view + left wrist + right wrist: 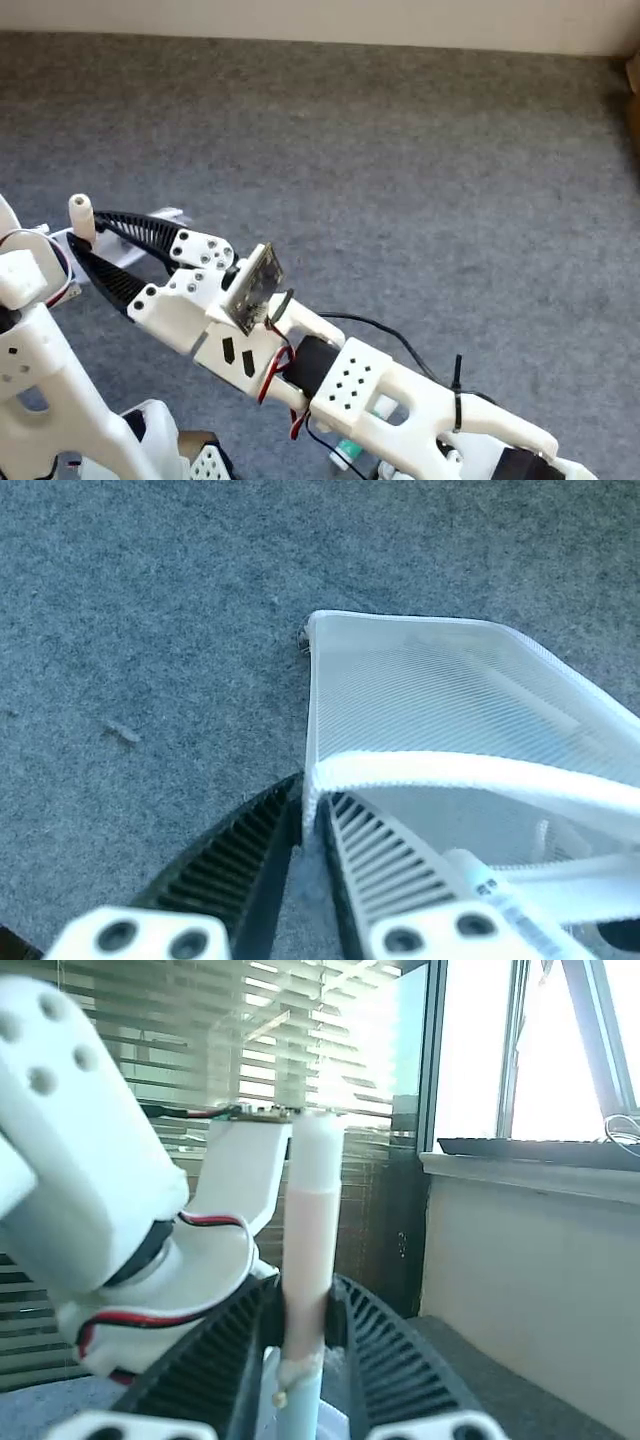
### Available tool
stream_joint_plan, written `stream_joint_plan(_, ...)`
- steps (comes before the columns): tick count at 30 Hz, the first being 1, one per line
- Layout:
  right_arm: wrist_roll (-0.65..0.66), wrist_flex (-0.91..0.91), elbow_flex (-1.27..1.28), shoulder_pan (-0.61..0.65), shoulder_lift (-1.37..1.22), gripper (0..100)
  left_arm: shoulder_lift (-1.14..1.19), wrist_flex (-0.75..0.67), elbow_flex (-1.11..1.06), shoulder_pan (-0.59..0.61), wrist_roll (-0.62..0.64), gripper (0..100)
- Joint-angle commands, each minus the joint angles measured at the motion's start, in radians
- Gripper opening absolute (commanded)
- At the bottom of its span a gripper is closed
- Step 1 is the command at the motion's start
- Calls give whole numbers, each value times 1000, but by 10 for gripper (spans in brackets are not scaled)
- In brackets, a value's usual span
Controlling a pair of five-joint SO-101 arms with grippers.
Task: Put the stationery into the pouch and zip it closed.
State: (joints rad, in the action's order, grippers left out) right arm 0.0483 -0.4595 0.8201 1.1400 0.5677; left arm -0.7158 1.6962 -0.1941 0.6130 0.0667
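While the right gripper (82,228) hangs over the near left part of the grey table top (400,150), I note it is clamped narrow on a white stick (80,212). The stick stands upright between the fingers, its top clear above them. From the right wrist, the same stick (315,1210) rises straight out of the right gripper (305,1305).

Left gripper (312,800): pinched tight on the rim of the pouch (430,690), one finger outside the mesh, the other inside. The pouch is white and see-through. It hangs above the table top with its mouth held up towards the wrist camera.

Around and in the way:
- The left arm (100,1180), with red and black wires, sits close behind the stick.
- Blinds (200,1040) and a window sill (530,1160) lie farther back.
- From above, the left arm (40,380) fills the near left corner, just beside the right gripper.

Hard to make out:
- A white pen-like thing (490,880) lies by the inner finger, partly behind it. I take it to be inside the pouch mouth but cannot be sure.
- A dark speck (303,638) at the pouch's far corner is too small to name.
- A green and white thing (350,452) sits under the right arm, mostly covered.
- The pouch's far end is cut off at the frame edge.
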Motion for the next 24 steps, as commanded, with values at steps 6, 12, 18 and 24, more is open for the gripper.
stream_joint_plan(6,17,-27,-1,2,7,5,8,-20,-1,-19,-2,11)
stream_joint_plan(12,17,-27,-1,1,7,5,8,-20,-1,-19,-2,11)
stream_joint_plan(18,15,-27,1,-27,5,60,8,-20,-1,-19,-2,11)
stream_joint_plan(24,15,-27,35,-21,7,159,8,-20,-1,-19,-2,11)
